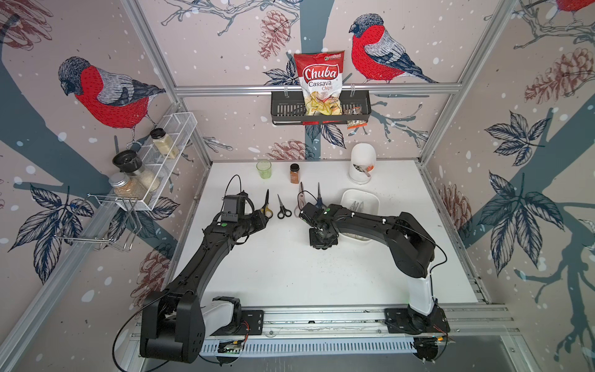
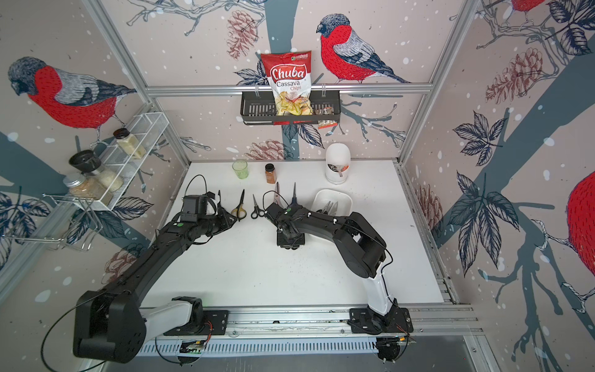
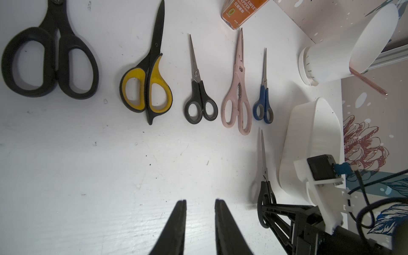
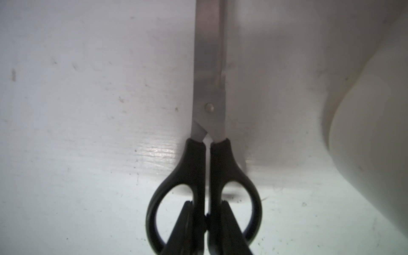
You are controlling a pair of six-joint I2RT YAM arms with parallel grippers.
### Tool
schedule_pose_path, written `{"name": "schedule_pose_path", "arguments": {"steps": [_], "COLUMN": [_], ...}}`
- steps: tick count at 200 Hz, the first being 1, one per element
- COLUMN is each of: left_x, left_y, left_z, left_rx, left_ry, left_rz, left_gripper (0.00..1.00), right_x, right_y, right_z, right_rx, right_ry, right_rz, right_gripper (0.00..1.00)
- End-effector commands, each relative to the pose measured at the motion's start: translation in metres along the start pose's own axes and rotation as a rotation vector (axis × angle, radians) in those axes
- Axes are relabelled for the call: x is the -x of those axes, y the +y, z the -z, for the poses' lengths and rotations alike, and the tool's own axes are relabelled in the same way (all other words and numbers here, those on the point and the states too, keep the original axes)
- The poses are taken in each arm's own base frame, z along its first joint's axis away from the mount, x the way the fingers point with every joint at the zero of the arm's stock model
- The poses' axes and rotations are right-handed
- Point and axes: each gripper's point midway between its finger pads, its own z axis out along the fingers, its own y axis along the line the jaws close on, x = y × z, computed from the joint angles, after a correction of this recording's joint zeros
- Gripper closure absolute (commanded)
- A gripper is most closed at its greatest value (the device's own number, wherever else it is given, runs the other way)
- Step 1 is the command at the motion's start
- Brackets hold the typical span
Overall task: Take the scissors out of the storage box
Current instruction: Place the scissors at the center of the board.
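Black-handled scissors (image 4: 209, 106) gripped by the right pincer (image 4: 205, 202) beside the storage box (image 1: 370, 197).

The handles are pinched between the fingers of the right pincer, which is closed on them, and the steel blades are pointed away along the white worktop (image 1: 289, 264), just beside the box; whether the worktop is touched cannot be told. The box is seen right of centre in both top views, with more steel blades (image 1: 356, 206) lying inside it. Left of the box, towards the middle of the frame, five pairs are laid flat in a row, none touching: a large black pair (image 3: 55, 55), a yellow-and-black pair (image 3: 152, 72), a small black pair (image 3: 197, 88), a pink pair (image 3: 238, 88) and a blue pair (image 3: 263, 88). The left pincer (image 3: 201, 201) is held over bare worktop near the row, its jaws parted slightly with nothing between them.
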Motion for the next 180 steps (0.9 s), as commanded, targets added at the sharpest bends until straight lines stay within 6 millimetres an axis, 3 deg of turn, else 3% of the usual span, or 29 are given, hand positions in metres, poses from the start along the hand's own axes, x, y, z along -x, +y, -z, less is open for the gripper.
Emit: {"name": "schedule_pose_path", "arguments": {"steps": [1,45,81,105,140,180], "left_x": [0.001,-0.003,-0.005,-0.004,-0.003,0.001], "left_y": [-0.003,0.0,0.0,0.0,-0.002,-0.01], "left_z": [0.002,0.003,0.005,0.007,0.008,0.009], "left_rx": [-0.016,-0.012,-0.01,-0.009,-0.014,-0.048], "left_ry": [-0.001,0.005,0.004,-0.005,-0.01,-0.011], "left_rz": [-0.019,-0.011,-0.006,-0.006,-0.005,-0.005], "left_gripper": [0.72,0.72,0.72,0.72,0.71,0.71], "right_x": [-0.008,-0.009,-0.008,-0.005,0.001,0.018], "right_y": [-0.006,-0.009,-0.007,-0.004,-0.004,-0.003], "right_z": [-0.006,-0.014,-0.012,-0.007,0.006,0.037], "right_rx": [-0.042,-0.07,-0.069,-0.064,-0.05,0.025], "right_ry": [0.032,0.03,0.015,-0.004,-0.035,-0.105], "right_rz": [0.012,0.013,0.028,0.031,0.019,-0.023], "right_gripper": [1.0,0.97,0.72,0.62,0.58,0.58]}}
